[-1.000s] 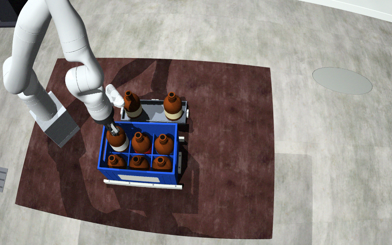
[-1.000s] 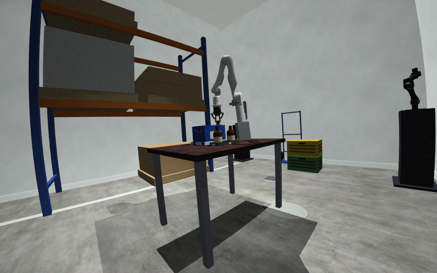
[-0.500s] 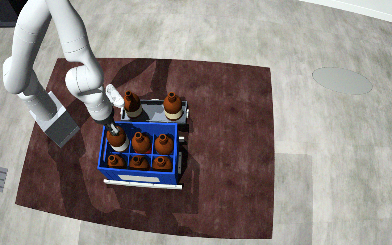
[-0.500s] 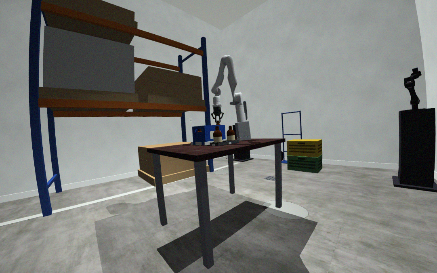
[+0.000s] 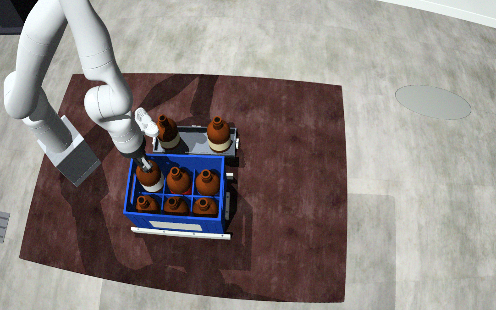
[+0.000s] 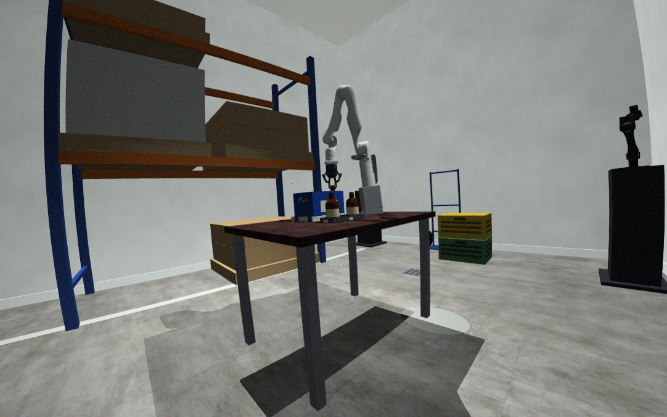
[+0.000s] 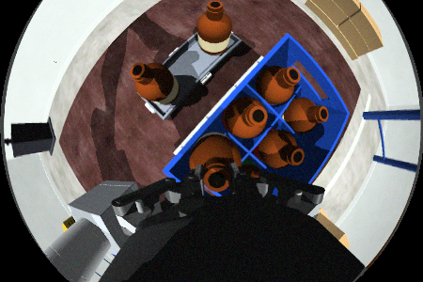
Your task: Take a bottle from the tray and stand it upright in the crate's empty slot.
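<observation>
A blue crate (image 5: 176,195) with six slots stands on the dark red table top. My gripper (image 5: 145,165) is shut on the neck of a brown bottle (image 5: 150,177) with a white label. The bottle hangs upright in the crate's back left slot, its label below the crate rim. The other five slots hold brown bottles. The grey tray (image 5: 195,141) behind the crate holds two upright bottles, one at its left end (image 5: 167,132) and one at its right end (image 5: 218,134). In the wrist view the held bottle (image 7: 218,171) sits between my fingers, in the corner slot of the crate (image 7: 269,118).
The arm's grey base (image 5: 74,157) stands left of the crate. A white rail (image 5: 180,233) lies along the crate's front side. A blue shelving rack (image 6: 170,155) with cardboard boxes stands behind the table.
</observation>
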Controlling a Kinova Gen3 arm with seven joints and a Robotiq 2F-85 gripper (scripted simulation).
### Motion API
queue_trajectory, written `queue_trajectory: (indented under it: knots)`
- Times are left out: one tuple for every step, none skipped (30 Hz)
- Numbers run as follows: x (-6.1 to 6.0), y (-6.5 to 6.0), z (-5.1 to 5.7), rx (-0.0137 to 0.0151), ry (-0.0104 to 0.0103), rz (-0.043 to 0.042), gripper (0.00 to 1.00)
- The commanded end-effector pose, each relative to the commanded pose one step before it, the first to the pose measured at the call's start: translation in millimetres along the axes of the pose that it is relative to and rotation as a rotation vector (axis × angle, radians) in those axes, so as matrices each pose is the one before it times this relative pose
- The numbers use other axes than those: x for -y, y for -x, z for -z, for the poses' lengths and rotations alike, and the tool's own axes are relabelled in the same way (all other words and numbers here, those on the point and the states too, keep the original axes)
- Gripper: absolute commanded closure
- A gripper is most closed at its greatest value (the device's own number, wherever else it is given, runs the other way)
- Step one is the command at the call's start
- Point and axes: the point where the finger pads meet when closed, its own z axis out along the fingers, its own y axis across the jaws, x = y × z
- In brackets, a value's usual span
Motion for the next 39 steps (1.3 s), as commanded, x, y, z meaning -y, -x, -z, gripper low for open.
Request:
queue_trajectory:
  knots:
    - [-0.31,2.43,-3.46,0.00342,-0.00158,-0.00511,1.0]
    - [0.0,0.0,-1.16,0.0,0.0,0.0,1.0]
    - [0.01,0.0,-1.19,0.0,-0.00002,-0.00002,1.0]
    - [0.0,0.0,-1.21,0.0,0.00001,0.00001,1.0]
    - [-0.01,0.0,-1.22,0.0,0.00002,0.00002,1.0]
    - [0.0,0.0,0.0,0.0,0.0,0.0,1.0]
    - [0.0,0.0,0.0,0.0,0.0,0.0,1.0]
    - [0.0,0.0,-1.23,0.0,0.0,0.0,1.0]
    - [0.01,0.0,-1.24,-0.00001,-0.00002,-0.00002,1.0]
    - [0.0,0.0,-1.24,0.0,0.0,0.0,1.0]
    - [-0.01,0.0,-1.23,0.00001,0.00002,0.00002,1.0]
    - [0.0,0.0,-1.22,0.0,0.0,0.0,1.0]
    - [0.01,0.0,-1.21,-0.00001,-0.00002,-0.00002,1.0]
    - [0.0,0.0,-1.19,0.0,0.0,0.0,1.0]
    - [-0.01,0.0,-1.16,0.00002,0.00002,0.00002,1.0]
    - [0.0,0.0,-1.13,0.0,0.0,0.0,1.0]
    - [0.01,0.0,-1.1,-0.00001,-0.00001,-0.00001,1.0]
    - [0.01,0.0,-1.06,-0.00002,-0.00002,-0.00003,1.0]
    - [-0.01,0.0,-1.02,0.00003,0.00002,0.00003,1.0]
    - [-0.01,0.0,-0.97,0.00001,0.00001,0.00001,1.0]
    - [0.0,0.0,-0.92,0.0,0.0,0.0,1.0]
    - [0.0,0.0,-0.87,-0.00001,-0.00001,-0.00001,1.0]
    - [0.0,0.0,0.0,0.0,0.0,0.0,1.0]
    - [0.0,0.0,0.0,0.0,0.0,0.0,1.0]
    - [0.01,0.0,-0.81,-0.00002,-0.00001,-0.00002,1.0]
    - [0.0,0.0,-0.76,0.0,0.0,0.0,1.0]
    - [-0.01,0.0,-0.71,0.00002,0.00001,0.00002,1.0]
    - [0.0,0.0,-0.65,0.00001,0.00001,0.00001,1.0]
    - [0.0,0.0,-0.58,0.00001,0.0,0.0,1.0]
    - [0.0,0.0,-0.52,0.0,0.0,0.0,1.0]
    - [0.0,0.0,-0.46,0.0,0.0,0.0,1.0]
    - [0.0,0.0,-0.4,-0.00001,0.0,-0.00001,1.0]
    - [0.0,0.0,-0.34,-0.00001,0.0,-0.00001,1.0]
    - [0.0,0.0,-0.28,-0.00001,0.0,-0.00001,1.0]
    - [0.0,0.0,-0.23,-0.00001,0.0,-0.00001,1.0]
    - [0.0,0.0,-0.18,-0.00001,0.0,-0.00001,1.0]
    - [0.0,0.0,-0.13,-0.00001,0.0,0.0,1.0]
    - [0.0,0.0,-0.09,0.0,0.0,0.0,1.0]
    - [0.0,0.0,-0.06,0.0,0.0,0.0,1.0]
